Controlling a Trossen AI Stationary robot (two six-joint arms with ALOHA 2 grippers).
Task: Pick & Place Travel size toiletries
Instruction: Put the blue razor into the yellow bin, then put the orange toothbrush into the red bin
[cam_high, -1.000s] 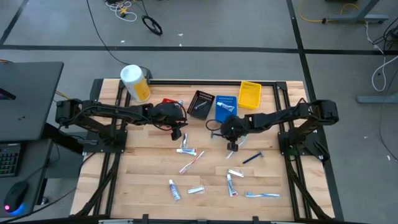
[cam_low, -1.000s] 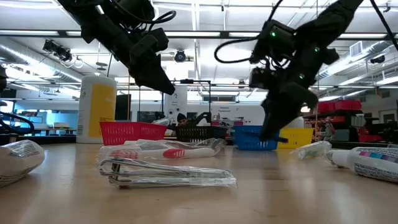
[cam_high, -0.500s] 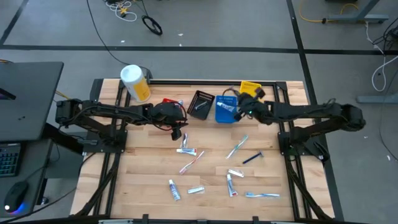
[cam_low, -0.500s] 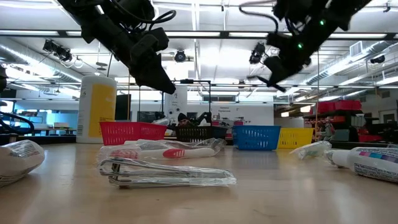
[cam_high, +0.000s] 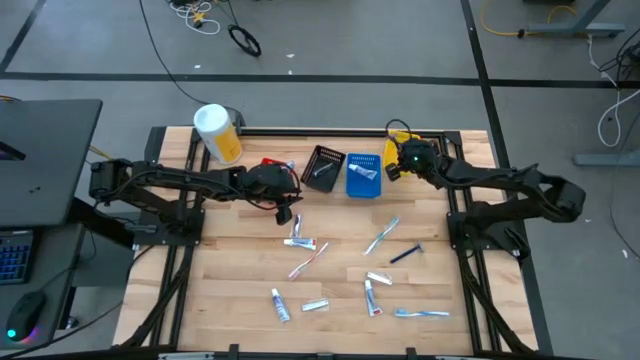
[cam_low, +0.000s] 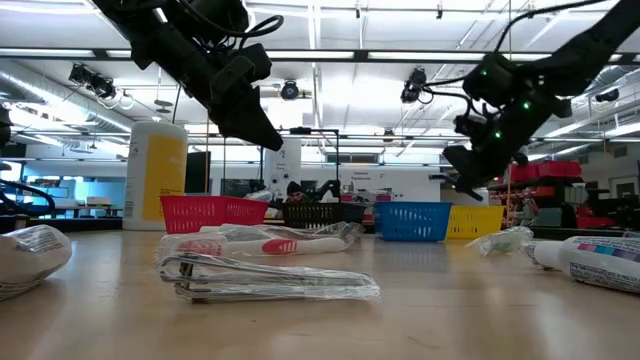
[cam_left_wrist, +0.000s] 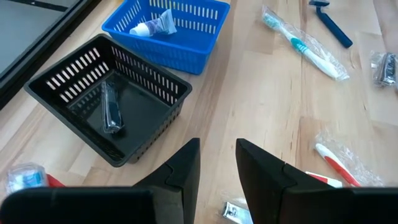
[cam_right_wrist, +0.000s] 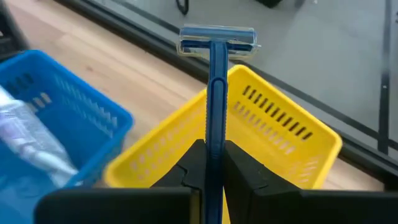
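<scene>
My right gripper (cam_high: 394, 162) hangs over the yellow bin (cam_right_wrist: 273, 143) at the table's far right, shut on a blue razor (cam_right_wrist: 217, 74). My left gripper (cam_left_wrist: 217, 168) stands open above the table's middle left, near the black bin (cam_left_wrist: 109, 106), with nothing held between its fingers. Loose toiletries lie flat on the table: a teal toothbrush (cam_high: 383, 236), a dark blue razor (cam_high: 405, 254), a red toothbrush (cam_high: 308, 262), small tubes (cam_high: 279, 304) and a toothbrush (cam_high: 421, 313) near the front. A tube (cam_left_wrist: 152, 25) lies in the blue bin (cam_left_wrist: 180, 31). My right gripper pinches the razor's handle (cam_right_wrist: 215, 149) between its two fingers, the handle running along them. The fingers slant down toward the table's far side. The razor's head (cam_right_wrist: 217, 38) sticks out ahead of the fingertips, lifted clear above the yellow bin.
Four small bins stand in a row along the far side: red (cam_high: 272, 165), black (cam_high: 324, 167), blue (cam_high: 363, 175), yellow (cam_high: 398, 134). A big yellow white-lidded canister (cam_high: 216, 132) stands at the far left corner. A wrapped item (cam_left_wrist: 111, 112) lies in the black bin.
My right gripper has swung from over the table's middle toward the far right edge, to above the yellow bin. It has turned and rolled on the way, and the blue razor has stayed in its fingers. The toothbrush that lay under it now shows.
</scene>
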